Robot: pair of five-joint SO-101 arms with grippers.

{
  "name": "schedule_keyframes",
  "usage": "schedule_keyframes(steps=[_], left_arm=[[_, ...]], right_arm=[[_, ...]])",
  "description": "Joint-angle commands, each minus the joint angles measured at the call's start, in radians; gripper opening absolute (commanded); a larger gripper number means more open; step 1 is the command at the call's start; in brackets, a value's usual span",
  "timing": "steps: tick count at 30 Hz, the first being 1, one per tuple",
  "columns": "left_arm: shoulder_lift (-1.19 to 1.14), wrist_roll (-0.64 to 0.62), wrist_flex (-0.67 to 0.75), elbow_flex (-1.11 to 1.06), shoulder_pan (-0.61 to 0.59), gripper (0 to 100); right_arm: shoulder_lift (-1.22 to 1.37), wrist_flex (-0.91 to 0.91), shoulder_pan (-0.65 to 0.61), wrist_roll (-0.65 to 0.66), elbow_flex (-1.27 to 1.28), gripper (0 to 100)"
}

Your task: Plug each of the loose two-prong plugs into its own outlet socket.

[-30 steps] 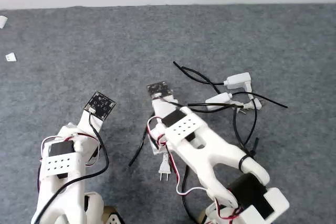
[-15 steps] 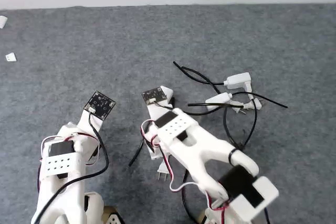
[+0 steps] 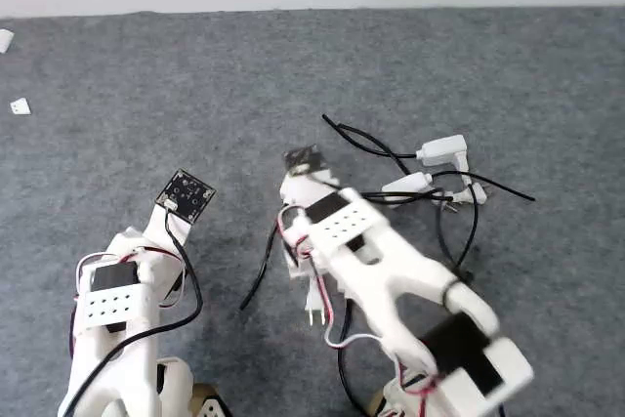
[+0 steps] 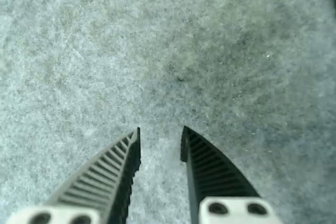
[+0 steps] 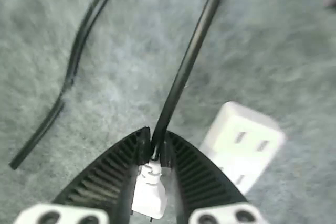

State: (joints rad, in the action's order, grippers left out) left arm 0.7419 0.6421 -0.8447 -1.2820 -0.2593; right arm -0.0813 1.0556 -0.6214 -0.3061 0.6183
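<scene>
My right gripper is shut on a white plug, whose black cable runs away over the grey carpet. Beside its tips lies a white outlet block with slots facing up. In the high view the right gripper sits under its wrist camera, left of two white outlet blocks. The held two-prong plug shows by the right arm, a black cable lying to its left. My left gripper stands open over bare carpet.
Black cables loop over the carpet right of the right arm, with a small white plug among them. Another thin black cable lies near the right gripper. Two small white scraps lie at the far left.
The right arm swung a little left, then back and slightly farther out, with the plug still held. The held plug shifted with it. The left arm kept still.
</scene>
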Motion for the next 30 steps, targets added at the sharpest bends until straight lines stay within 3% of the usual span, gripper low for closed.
schedule_keyframes(steps=[1, 9, 20, 24, 30], left_arm=[[0.011, -0.009, 0.023, 0.033, -0.008, 12], [0.011, -0.011, 0.023, 0.031, -0.008, 12], [0.011, -0.011, 0.025, 0.031, -0.009, 12], [0.011, -0.011, 0.025, 0.031, -0.009, 12], [0.011, -0.011, 0.025, 0.030, -0.009, 12]], right_arm=[[-0.205, 0.016, 0.028, 0.144, 0.031, 0.7], [-0.464, 0.231, 0.036, 0.459, 0.057, 0.8], [-0.773, 0.424, 0.417, 0.621, 0.084, 0.8], [-0.780, 0.381, 0.576, 0.686, 0.155, 0.8], [-0.780, 0.170, 0.748, 0.775, 0.381, 0.8]])
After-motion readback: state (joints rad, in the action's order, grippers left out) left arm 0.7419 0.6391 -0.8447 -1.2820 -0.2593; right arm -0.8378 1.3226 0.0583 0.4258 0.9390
